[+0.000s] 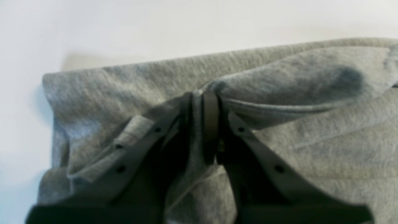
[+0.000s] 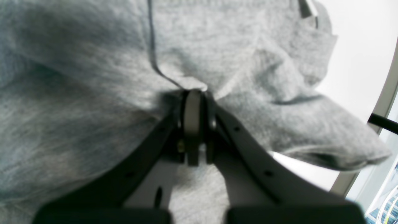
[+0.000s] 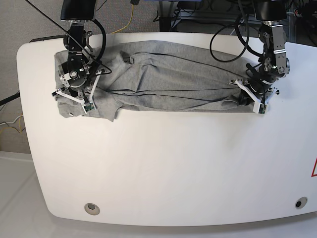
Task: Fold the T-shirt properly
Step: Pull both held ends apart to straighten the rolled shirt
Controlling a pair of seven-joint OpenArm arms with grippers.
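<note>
Both tools are clamping cloth right now. The left tool [image 1: 200, 96] is pinching a bunched ridge of the T-shirt [image 3: 168, 79], its jaws nearly together with a fold of grey fabric squeezed between them. The right tool [image 2: 194, 93] is closed down tight on another gathered edge, with cloth puckering out from the pinch on both sides.

Looking outward in the base view, the left tool [image 3: 255, 94] is sitting at one end of the garment and the right tool [image 3: 74, 84] at the other, and the T-shirt is lying stretched between them as a long, wrinkled band across the far part of the white tabletop [image 3: 163, 173]. A loose flap is drooping toward the near side just beside the right tool.

This looks like a two-handed fold in progress, so the thing to get right is symmetry: both arms should be travelling together, at matching height, keeping gentle tension so the band is not sagging or twisting in the middle. Pulling too hard risks slipping the thinner grip. The loose flap may be needing a tuck before the edge is laid down flat.
</note>
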